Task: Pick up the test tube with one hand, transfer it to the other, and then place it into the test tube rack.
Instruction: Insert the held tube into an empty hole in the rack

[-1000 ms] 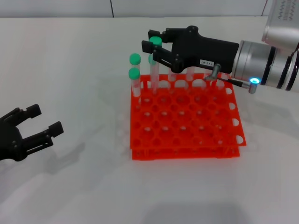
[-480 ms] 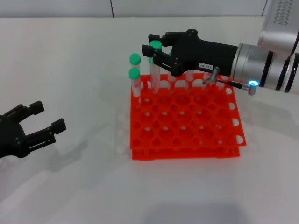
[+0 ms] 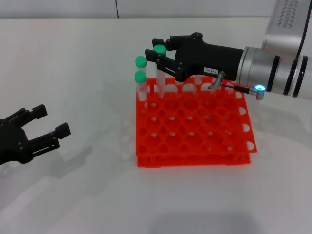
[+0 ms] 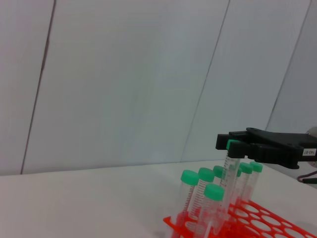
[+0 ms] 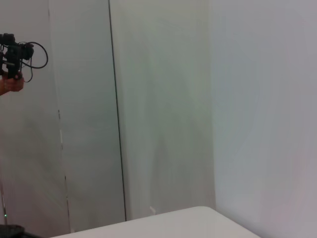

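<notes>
My right gripper (image 3: 155,48), black with a white label on a silver arm with a blue light, is shut on the green cap of the test tube (image 3: 159,68). The tube hangs upright with its lower end at the back left row of the orange-red test tube rack (image 3: 195,146). The left wrist view shows this gripper (image 4: 229,145), the held tube (image 4: 230,166) and the rack's corner (image 4: 252,218). My left gripper (image 3: 51,121), unlabelled black, is open and empty low over the table at the near left, well away from the rack.
Two more green-capped tubes (image 3: 141,78) stand at the rack's back left corner, and others stand behind the right gripper; several show in the left wrist view (image 4: 203,198). The right wrist view shows a pale wall, a table edge (image 5: 148,223) and, at the top left, a person's hand holding a black device.
My right gripper has shifted a little left and down with the tube, closer to the rack's back left holes. The left gripper has barely moved.
</notes>
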You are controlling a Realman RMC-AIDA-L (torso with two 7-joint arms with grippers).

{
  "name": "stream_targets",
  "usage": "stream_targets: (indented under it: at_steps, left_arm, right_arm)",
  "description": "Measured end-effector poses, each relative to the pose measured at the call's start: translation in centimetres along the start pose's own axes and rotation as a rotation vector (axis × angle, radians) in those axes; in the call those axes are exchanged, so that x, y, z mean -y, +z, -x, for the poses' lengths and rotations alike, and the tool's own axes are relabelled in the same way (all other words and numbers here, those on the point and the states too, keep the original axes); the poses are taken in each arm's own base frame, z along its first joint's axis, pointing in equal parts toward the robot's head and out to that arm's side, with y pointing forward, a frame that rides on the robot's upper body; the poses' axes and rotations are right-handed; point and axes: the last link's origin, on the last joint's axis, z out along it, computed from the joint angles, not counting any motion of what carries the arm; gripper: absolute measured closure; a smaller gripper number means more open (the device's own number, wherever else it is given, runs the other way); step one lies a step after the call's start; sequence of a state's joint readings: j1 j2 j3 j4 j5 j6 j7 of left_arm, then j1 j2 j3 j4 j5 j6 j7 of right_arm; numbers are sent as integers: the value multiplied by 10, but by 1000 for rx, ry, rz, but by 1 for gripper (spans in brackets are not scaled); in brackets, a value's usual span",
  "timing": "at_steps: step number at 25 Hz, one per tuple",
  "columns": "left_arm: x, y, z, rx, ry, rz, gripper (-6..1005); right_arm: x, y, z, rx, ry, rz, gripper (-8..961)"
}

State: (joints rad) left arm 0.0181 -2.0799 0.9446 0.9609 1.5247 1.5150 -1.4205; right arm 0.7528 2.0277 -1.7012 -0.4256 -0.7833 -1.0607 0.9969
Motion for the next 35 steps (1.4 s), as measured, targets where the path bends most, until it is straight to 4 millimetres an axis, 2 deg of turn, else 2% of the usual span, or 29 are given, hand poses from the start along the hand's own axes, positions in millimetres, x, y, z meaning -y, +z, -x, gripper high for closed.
stream_targets:
  at_steps: [35]
  left_arm:
    - [5, 4, -2, -15, 6, -3, 106]
  right_arm:
    - [-5, 1, -9, -25, -22, -1, 688]
